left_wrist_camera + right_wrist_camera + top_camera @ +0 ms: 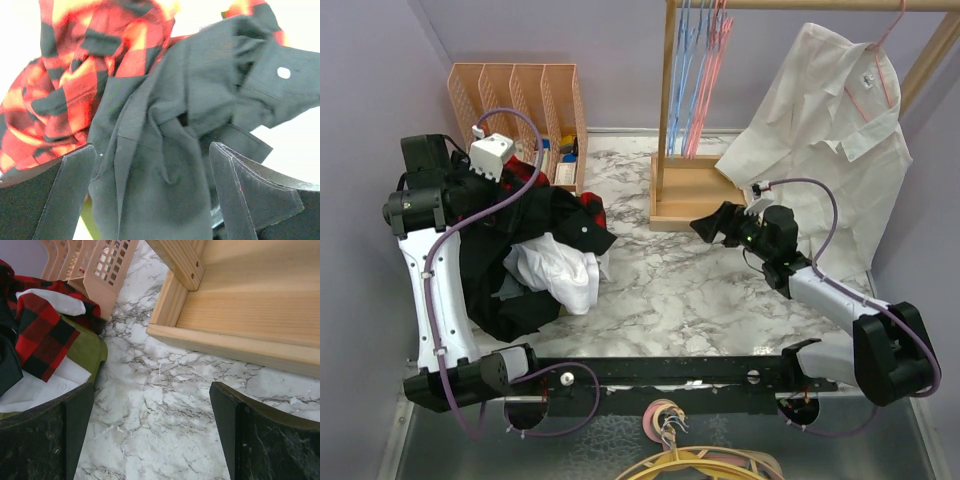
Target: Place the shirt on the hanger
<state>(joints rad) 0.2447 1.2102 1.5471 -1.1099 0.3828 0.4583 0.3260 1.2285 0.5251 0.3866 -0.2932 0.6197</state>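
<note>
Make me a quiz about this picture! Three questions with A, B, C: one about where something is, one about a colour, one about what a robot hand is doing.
1. Where is the black shirt?
A. crumpled in the clothes pile on the table
B. on the floor
C. inside the peach rack

2. What colour is the hanging shirt on the rail?
A. blue
B. white
C. yellow

3. How is the left gripper?
A. shut on a hanger
B. shut on a cup
C. open over the black shirt

Answers: 1 A, it lies bunched beside the plaid garment; 2 B, it looks plain white; 3 C, it stands wide open above black cloth.
</note>
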